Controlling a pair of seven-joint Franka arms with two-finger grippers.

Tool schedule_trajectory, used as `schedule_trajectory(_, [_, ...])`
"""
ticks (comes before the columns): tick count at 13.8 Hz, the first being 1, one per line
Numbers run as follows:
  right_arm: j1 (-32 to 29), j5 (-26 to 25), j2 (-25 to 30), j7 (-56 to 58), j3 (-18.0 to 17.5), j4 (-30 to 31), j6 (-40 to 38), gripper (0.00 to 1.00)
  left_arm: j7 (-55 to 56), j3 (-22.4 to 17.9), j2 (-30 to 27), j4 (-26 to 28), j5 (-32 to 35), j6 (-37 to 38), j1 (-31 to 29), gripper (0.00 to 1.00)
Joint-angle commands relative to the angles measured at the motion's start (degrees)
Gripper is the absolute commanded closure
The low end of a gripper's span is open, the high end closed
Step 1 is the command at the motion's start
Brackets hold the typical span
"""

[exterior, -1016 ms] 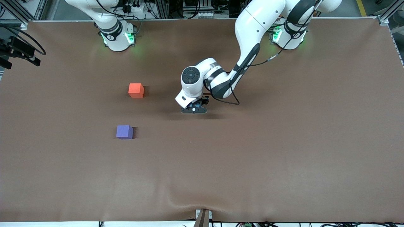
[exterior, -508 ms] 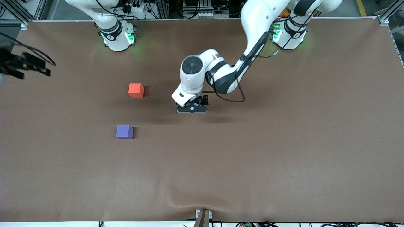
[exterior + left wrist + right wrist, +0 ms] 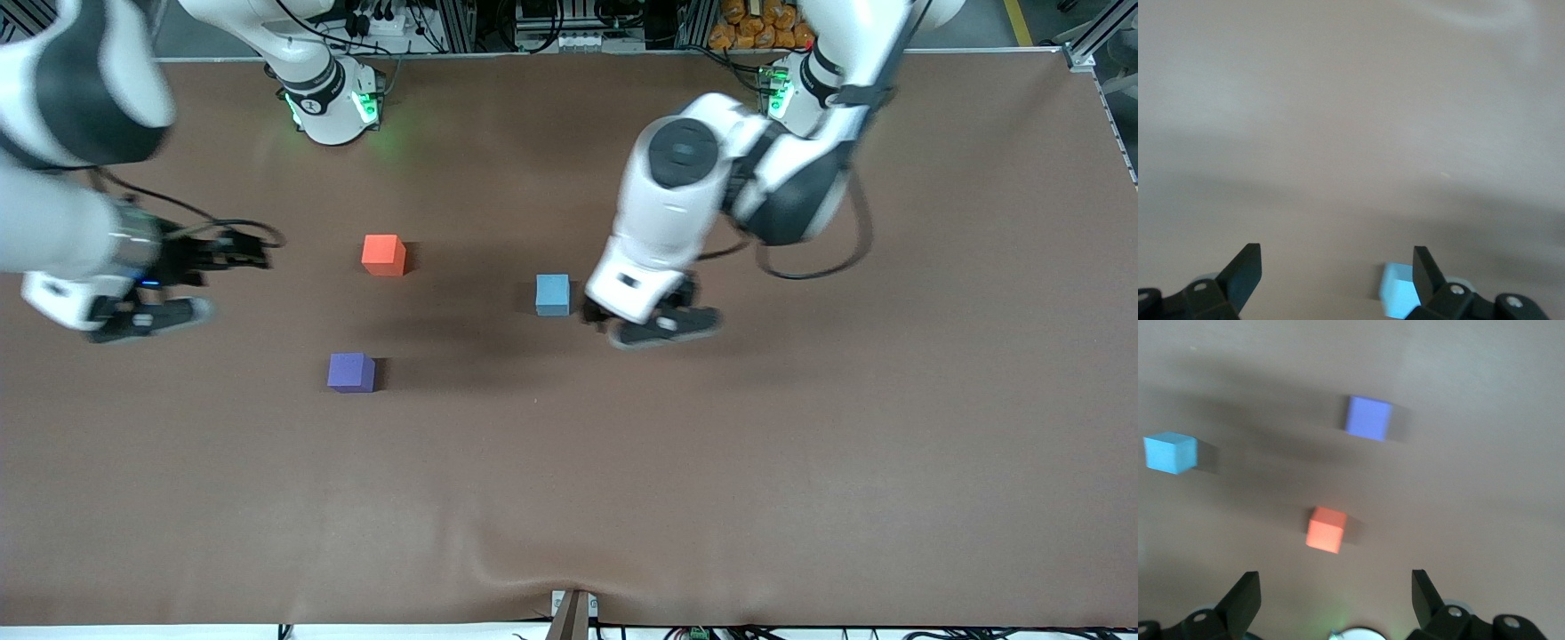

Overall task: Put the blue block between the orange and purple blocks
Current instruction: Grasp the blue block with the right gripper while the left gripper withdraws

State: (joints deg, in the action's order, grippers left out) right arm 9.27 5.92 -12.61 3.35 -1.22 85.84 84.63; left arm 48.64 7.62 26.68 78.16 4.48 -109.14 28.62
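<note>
The light blue block (image 3: 552, 294) sits alone on the brown table, toward the left arm's end from the orange block (image 3: 384, 254) and the purple block (image 3: 351, 372). The purple block lies nearer the front camera than the orange one. My left gripper (image 3: 662, 327) is open and empty, raised just beside the blue block on its left-arm side. In the left wrist view the block (image 3: 1401, 297) shows next to one finger of the left gripper (image 3: 1336, 277). My right gripper (image 3: 147, 318) is open over the table's right-arm end. Its wrist view (image 3: 1336, 600) shows the blue (image 3: 1170, 452), purple (image 3: 1369, 417) and orange (image 3: 1326, 529) blocks.
The brown table cover (image 3: 711, 462) has a wrinkle at its front edge. The arms' bases (image 3: 329, 98) stand along the table's back edge.
The left gripper has let go of the blue block and moved up and toward its own end, uncovering the block. The right arm has swung in over its end of the table.
</note>
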Motion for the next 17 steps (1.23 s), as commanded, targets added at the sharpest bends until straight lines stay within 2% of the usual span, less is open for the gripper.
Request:
schedule_trajectory(1, [4.51,4.16,-0.75,-6.31,0.25,3.79,5.61,0.0,-5.81,0.99,-5.66,2.87,0.97,5.94,-7.14,0.0])
schedule_trajectory(3, [9.85,4.71,-0.84,-9.66,0.16,7.22,11.58,0.0,-11.7,1.25,-9.17,5.67,0.62,8.05,-12.16,0.0])
schedule_trajectory(6, [17.86,4.71,-4.07,-20.1,0.25,10.75,21.6,0.0,-20.4,1.25,-16.2,14.7,0.44,8.15,-17.61,0.0])
schedule_trajectory(11, [29.03,4.1,-16.55,-31.54,0.34,12.07,41.62,0.0,-32.71,1.25,-24.55,26.75,0.53,5.88,-23.95,0.0])
schedule_trajectory(13, [30.1,4.01,-17.62,-32.17,0.25,15.48,47.88,0.0,-41.64,1.17,-25.01,26.61,0.44,5.34,-26.85,0.0])
schedule_trajectory(15, [31.94,4.01,-18.06,-32.61,0.34,16.47,49.92,0.0,-51.68,0.99,-23.79,22.41,0.7,7.08,-29.14,0.0])
schedule_trajectory(17, [32.82,4.1,-18.59,-35.67,0.25,16.47,50.72,0.0,-53.39,0.99,-21.95,15.65,1.05,14.61,-29.15,0.0])
